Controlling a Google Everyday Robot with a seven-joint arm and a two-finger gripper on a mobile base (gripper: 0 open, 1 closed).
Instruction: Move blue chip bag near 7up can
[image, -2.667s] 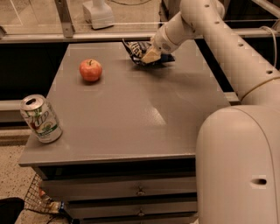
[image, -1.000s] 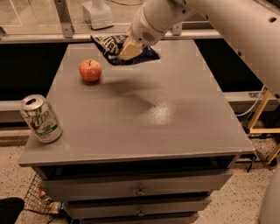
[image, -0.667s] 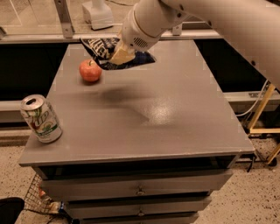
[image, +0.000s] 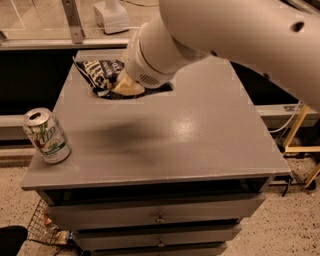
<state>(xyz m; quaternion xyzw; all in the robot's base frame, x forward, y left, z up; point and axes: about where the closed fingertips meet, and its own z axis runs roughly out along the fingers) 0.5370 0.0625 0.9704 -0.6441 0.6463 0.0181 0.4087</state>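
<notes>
The blue chip bag (image: 100, 75), dark blue with white lettering, hangs in the air over the far left part of the grey table (image: 190, 140). My gripper (image: 127, 87) is shut on the blue chip bag's right side and holds it clear of the tabletop. The 7up can (image: 46, 135), silver-white with a green band, stands upright at the table's front left corner, well in front of and left of the bag. My large white arm (image: 225, 35) crosses the upper right of the view. The red apple seen before is hidden behind the bag and arm.
The table has drawers (image: 160, 217) under its front edge. A wire basket (image: 47, 230) sits on the floor at lower left. A white object (image: 112, 15) stands on the floor beyond the table. A wooden frame (image: 300, 135) stands to the right.
My gripper has carried the blue chip bag from the far right of the table leftward and toward the front, over where the apple sits. The can has not moved.
</notes>
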